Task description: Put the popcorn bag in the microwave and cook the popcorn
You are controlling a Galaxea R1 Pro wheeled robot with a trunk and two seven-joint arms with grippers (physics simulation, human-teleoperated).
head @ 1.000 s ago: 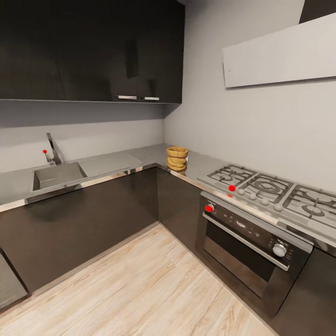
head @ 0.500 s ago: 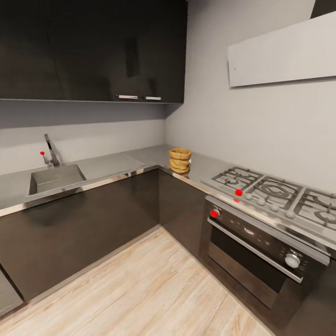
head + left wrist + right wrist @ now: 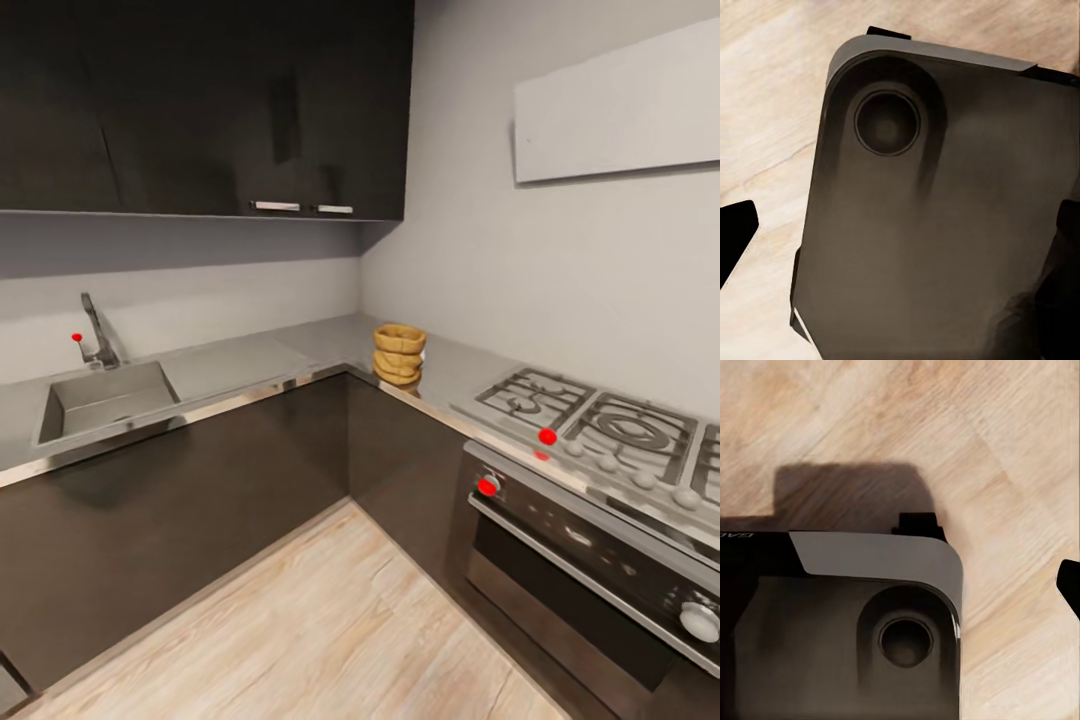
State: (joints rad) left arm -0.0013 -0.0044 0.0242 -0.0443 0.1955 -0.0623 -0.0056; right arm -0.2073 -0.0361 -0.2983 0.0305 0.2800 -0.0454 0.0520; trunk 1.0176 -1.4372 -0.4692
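Note:
The popcorn bag [image 3: 399,353], a tan crumpled sack with a rolled rim, stands upright on the grey countertop [image 3: 250,355] near the inner corner of the L, just left of the gas hob. The microwave is out of view. In the left wrist view my left gripper [image 3: 900,240] hangs over the robot's dark base, its black fingertips [image 3: 736,229] far apart at the picture's edges, open and empty. In the right wrist view my right gripper [image 3: 900,592] points at base and floor, with one fingertip [image 3: 1071,585] at the edge, open.
A steel sink [image 3: 100,398] with a faucet [image 3: 95,335] is set in the left run of counter. A gas hob [image 3: 590,420] and a built-in black oven [image 3: 600,560] with red knobs fill the right run. Dark wall cabinets [image 3: 200,100] hang above. Light wood floor [image 3: 320,620] lies between.
The whole head picture has shifted: the sink slides left, the hob and oven slide right and grow, so the camera has come closer to the corner. The bag itself has not moved.

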